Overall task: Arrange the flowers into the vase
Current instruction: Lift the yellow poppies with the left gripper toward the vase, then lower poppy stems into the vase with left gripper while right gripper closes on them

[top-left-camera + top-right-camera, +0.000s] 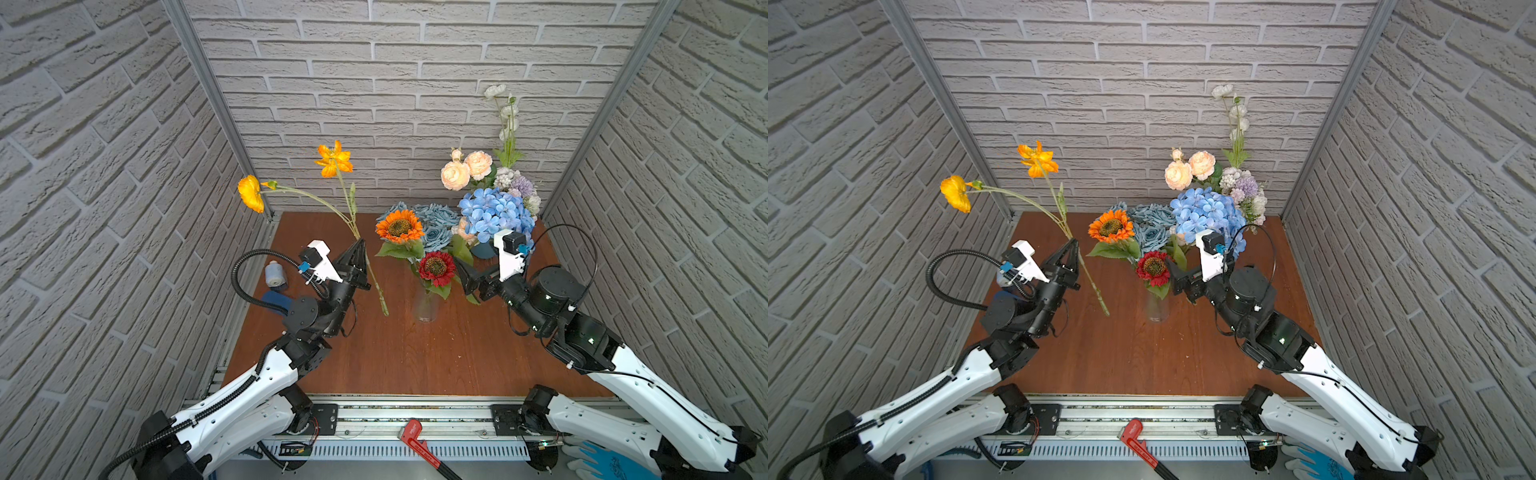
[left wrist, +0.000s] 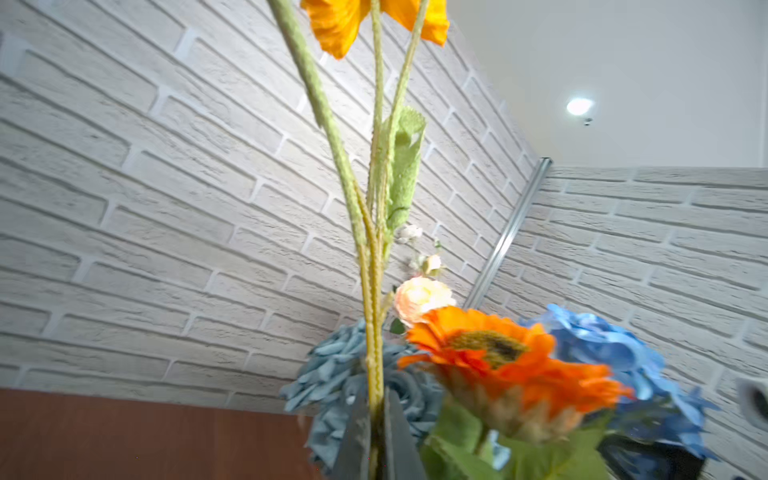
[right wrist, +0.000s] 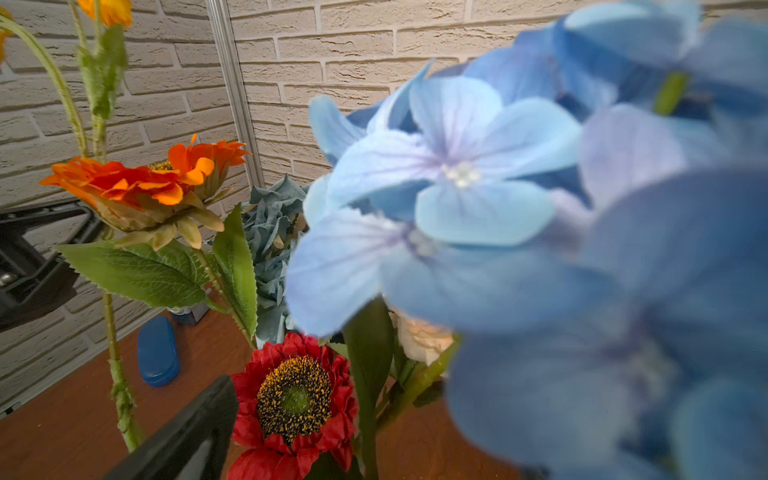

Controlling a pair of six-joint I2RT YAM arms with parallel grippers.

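Red wrench [image 1: 417,444] on front rail [image 1: 415,417]. Left hand [image 1: 360,245] pinches an orange poppy stem [image 1: 352,203]; right hand [image 1: 469,278], spread wide, beside the red sunflower [image 1: 436,268] in the vase [image 1: 428,307].

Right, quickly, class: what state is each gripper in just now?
Left gripper: closed on the orange poppy stem.
Right gripper: open, gripping nothing, beside the red sunflower.

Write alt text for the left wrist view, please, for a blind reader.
The shut left gripper holds a green stem bearing a yellow-orange bloom. Behind it are an orange sunflower, dusty-blue roses and a blue hydrangea before a brick wall.
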